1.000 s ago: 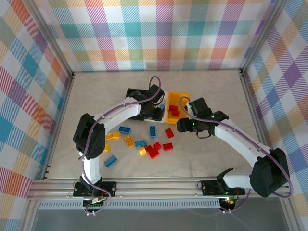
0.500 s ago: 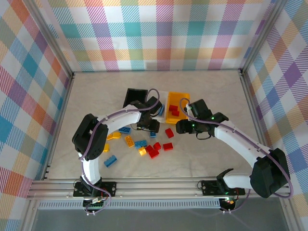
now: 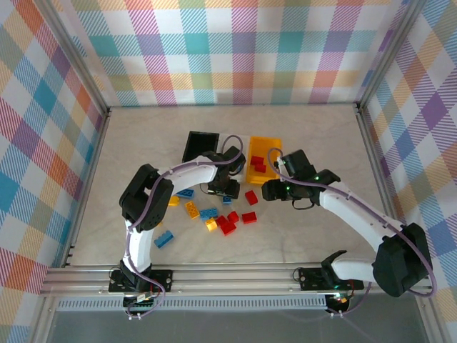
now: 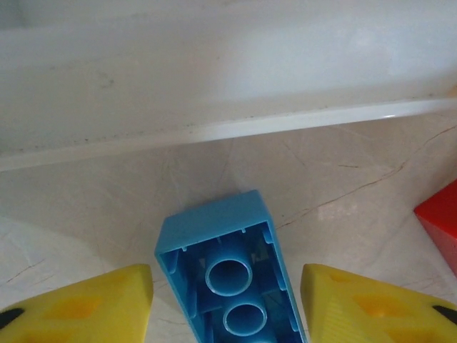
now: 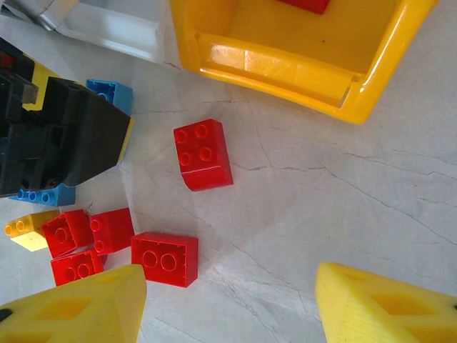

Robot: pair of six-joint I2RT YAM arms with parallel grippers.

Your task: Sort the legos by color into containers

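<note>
Now down at the table with the left gripper [image 4: 227, 271]: yellow fingers [image 4: 86, 304] spread to either side of a blue brick [image 4: 232, 286], not pinching it, a sliver of marbled table [image 4: 343, 186] visible along the brick's left side. Lies hollow side up, that brick, just in front of the wall of the white bin [image 4: 214, 78]. Hovers close by with the right gripper [image 5: 228, 275], fingers wide apart and holding nothing, above bare tabletop, with a red brick [image 5: 203, 153] beyond them and the yellow-orange bin [image 5: 271, 68] farther on. Holds two or so red bricks [image 3: 257, 163] in that bin. Stands in a row at the far side: black bin [image 3: 201, 146], then white, then yellow-orange, close together. Scattered loose on the near side of the grippers: a red cluster [image 3: 227, 226], yellow bricks [image 3: 191, 209] and more blue bricks [image 3: 163, 239].
</note>
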